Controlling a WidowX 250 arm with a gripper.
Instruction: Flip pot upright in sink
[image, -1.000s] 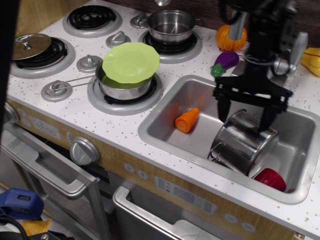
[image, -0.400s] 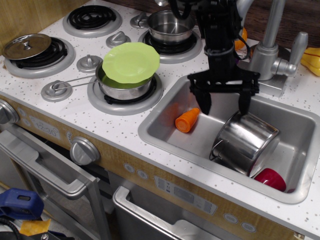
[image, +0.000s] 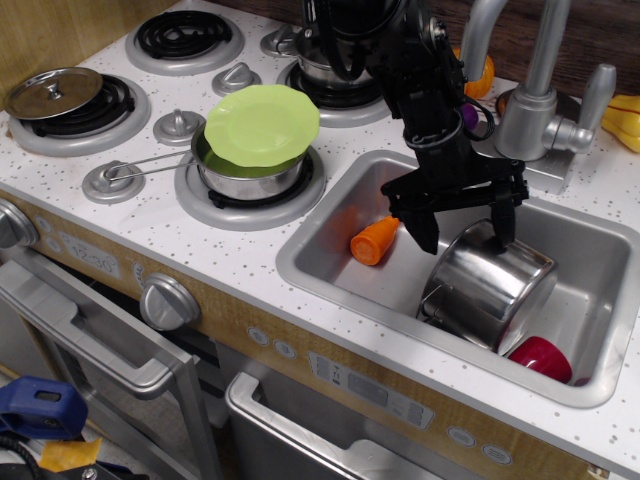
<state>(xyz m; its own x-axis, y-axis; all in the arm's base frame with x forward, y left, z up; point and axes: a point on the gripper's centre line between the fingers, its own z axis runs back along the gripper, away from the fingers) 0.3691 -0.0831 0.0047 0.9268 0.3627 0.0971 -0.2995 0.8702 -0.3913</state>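
1. The pot (image: 492, 287) lies tipped on its side in the sink (image: 330, 262), its base facing up and toward the back.
2. The gripper (image: 465, 222) hangs just above the pot's upper edge, jaws spread and grasping nothing.
3. A carrot (image: 374, 240) lies left of the pot; a red cup (image: 541, 357) sits by its lower right.

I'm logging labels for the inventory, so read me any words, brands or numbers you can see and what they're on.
None can be read.
Front panel below the knobs: faint pale markings, too blurred to read.
Pot, sink, green plate and claw: no text visible.
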